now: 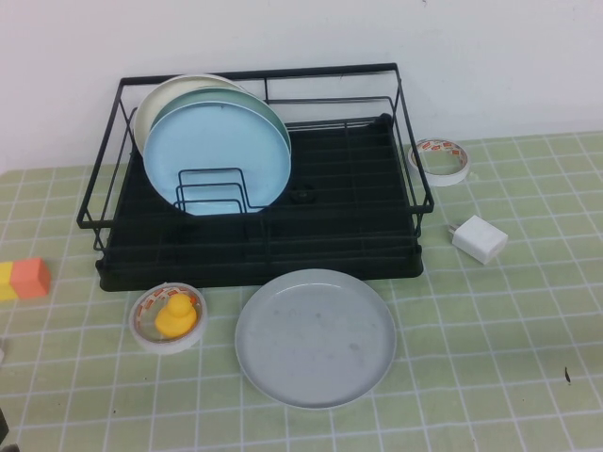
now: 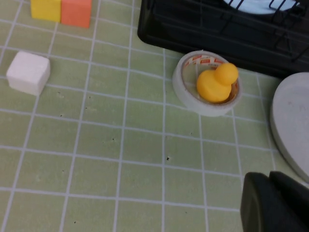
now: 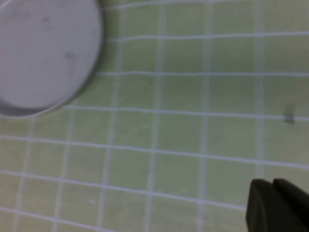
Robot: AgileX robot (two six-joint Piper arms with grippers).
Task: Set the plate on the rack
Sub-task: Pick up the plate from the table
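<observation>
The pale grey plate lies flat on the green checked mat, just in front of the black wire rack. Its edge shows in the left wrist view and much of it in the right wrist view. The rack holds a light blue plate upright, with a pale green and a cream plate behind it. My left gripper is shut and empty, above the mat to the left of the plate. My right gripper is shut and empty, above the mat to the right of the plate. Neither gripper shows in the high view.
A tape roll with a yellow duck sits left of the plate. Yellow and orange blocks lie at the far left, a white cube near them. A second tape roll and a white charger lie right of the rack.
</observation>
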